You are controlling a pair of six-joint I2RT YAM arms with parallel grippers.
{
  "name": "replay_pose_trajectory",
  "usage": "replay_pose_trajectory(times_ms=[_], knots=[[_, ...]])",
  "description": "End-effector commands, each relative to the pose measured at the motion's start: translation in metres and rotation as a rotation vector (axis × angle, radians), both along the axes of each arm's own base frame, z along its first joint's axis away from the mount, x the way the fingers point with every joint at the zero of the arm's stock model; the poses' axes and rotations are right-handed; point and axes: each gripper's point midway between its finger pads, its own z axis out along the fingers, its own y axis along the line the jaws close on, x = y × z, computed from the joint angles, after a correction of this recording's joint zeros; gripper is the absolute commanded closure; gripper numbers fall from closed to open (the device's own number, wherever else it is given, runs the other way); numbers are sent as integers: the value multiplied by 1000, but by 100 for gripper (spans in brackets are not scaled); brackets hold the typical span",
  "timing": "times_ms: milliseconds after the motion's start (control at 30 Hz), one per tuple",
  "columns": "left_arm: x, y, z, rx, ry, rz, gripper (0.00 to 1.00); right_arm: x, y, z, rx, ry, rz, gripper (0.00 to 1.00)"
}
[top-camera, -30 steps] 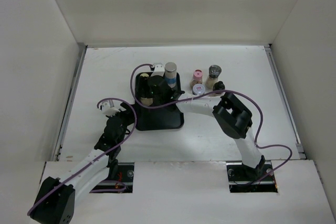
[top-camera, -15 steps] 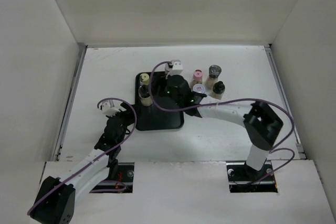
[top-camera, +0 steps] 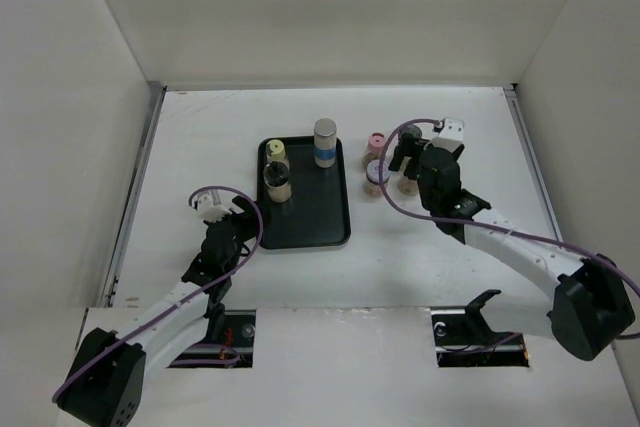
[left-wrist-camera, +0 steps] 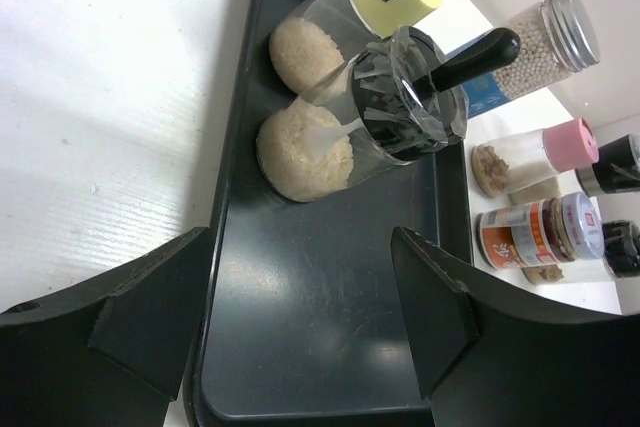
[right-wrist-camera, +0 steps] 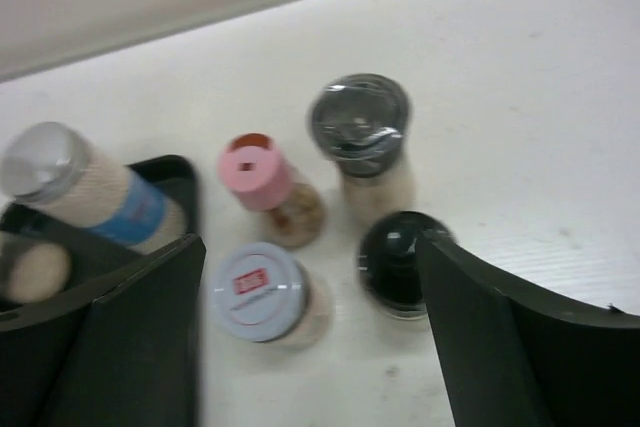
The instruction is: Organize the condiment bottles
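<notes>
Three bottles stand in the black tray: a silver-capped jar with a blue label, a pale-yellow-capped jar and a black-lidded jar of white grains. To the right of the tray stand a pink-capped jar, a white-purple-capped jar, a grey-capped jar and a black-capped bottle. My right gripper is open and empty above these four, its right finger over the black-capped bottle. My left gripper is open and empty, low at the tray's near left corner.
White walls close in the table on the left, back and right. The tray's near half holds nothing. The right arm's cable loops over the table by the tray's right side.
My right gripper has left the tray and swung right to above the four bottles beside it. The silver-capped jar now shows uncovered in the tray. The left arm has hardly moved.
</notes>
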Motion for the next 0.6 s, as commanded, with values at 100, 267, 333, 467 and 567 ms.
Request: replay_pose_trajectory(times_ms=[100, 267, 333, 467, 567], knots=[[0, -1, 4, -4, -38, -7, 29, 10, -27, -41, -130, 137, -59, 1], [0, 1, 7, -13, -50, 0, 29, 28, -31, -58, -115, 174, -74, 1], [0, 0, 6, -12, -45, -6, 29, 36, -36, -62, -108, 171, -90, 2], [0, 1, 6, -12, -45, -4, 29, 48, -35, -75, -82, 187, -72, 7], [1, 0, 5, -11, -39, -7, 29, 52, -34, -84, -70, 200, -69, 17]])
